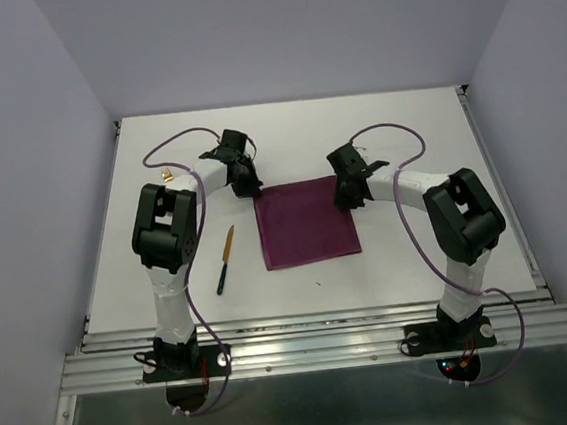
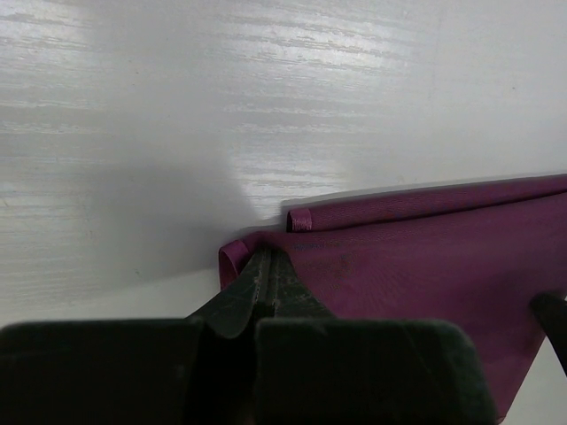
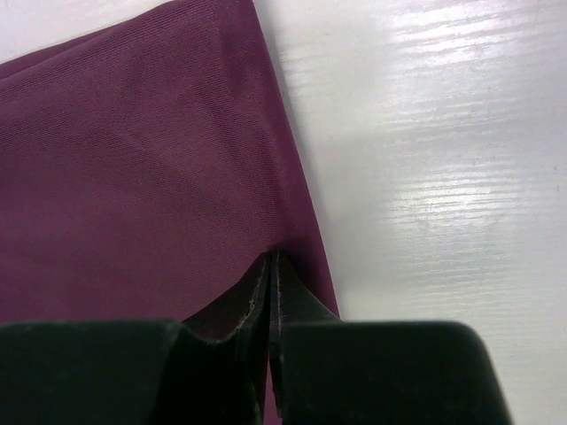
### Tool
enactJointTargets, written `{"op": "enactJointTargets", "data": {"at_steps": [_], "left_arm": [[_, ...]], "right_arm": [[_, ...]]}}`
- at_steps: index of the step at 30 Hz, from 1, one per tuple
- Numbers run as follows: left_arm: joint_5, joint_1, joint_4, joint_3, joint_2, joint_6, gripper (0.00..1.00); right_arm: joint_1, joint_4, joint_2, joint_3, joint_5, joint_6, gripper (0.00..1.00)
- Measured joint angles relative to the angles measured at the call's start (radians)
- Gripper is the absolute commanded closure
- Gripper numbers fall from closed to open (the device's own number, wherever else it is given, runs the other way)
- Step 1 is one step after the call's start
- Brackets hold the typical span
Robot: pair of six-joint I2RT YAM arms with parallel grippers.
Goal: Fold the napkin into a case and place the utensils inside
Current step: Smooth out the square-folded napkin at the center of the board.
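The plum-purple napkin point(image 1: 305, 225) lies flat mid-table as a rough square. A second layer edge shows along its far side in the left wrist view. My left gripper point(image 1: 253, 190) is at the far left corner, shut on the napkin point(image 2: 416, 257), with a small loop of cloth beside the left gripper's tips point(image 2: 267, 252). My right gripper point(image 1: 348, 201) is at the right edge, a little nearer than the far right corner. Its tips point(image 3: 270, 257) are shut on the napkin point(image 3: 133, 150) just inside the right edge. The knife point(image 1: 226, 258) lies left of the cloth. A gold fork head point(image 1: 167, 173) peeks out by the left arm.
The white table point(image 1: 405, 120) ends at a metal rail point(image 1: 315, 335) in front of the arm bases. Pale walls enclose the left, right and back. Purple cables loop from both arms over the far half of the table.
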Motion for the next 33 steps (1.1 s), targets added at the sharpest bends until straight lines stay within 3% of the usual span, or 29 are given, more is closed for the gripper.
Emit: {"op": "enactJointTargets", "data": {"at_steps": [6,13,21,27,33], "left_arm": [[-0.001,-0.005,-0.002,-0.006,-0.014,0.004,1.0],[-0.001,-0.012,-0.002,-0.013,-0.047,0.005,1.0],[-0.001,-0.02,-0.004,-0.013,-0.047,0.006,1.0],[-0.027,-0.026,-0.025,-0.01,-0.078,0.022,0.84],[-0.082,-0.026,-0.085,0.076,-0.124,0.05,0.82]], "right_arm": [[0.0,0.009,-0.054,-0.058,-0.019,-0.001,0.95],[0.0,0.024,-0.269,-0.209,-0.063,0.007,0.96],[-0.001,0.077,-0.26,-0.332,-0.099,0.056,0.99],[0.001,0.038,-0.345,-0.343,-0.081,0.064,0.95],[0.001,0.013,-0.399,-0.256,-0.043,0.047,0.9]]}}
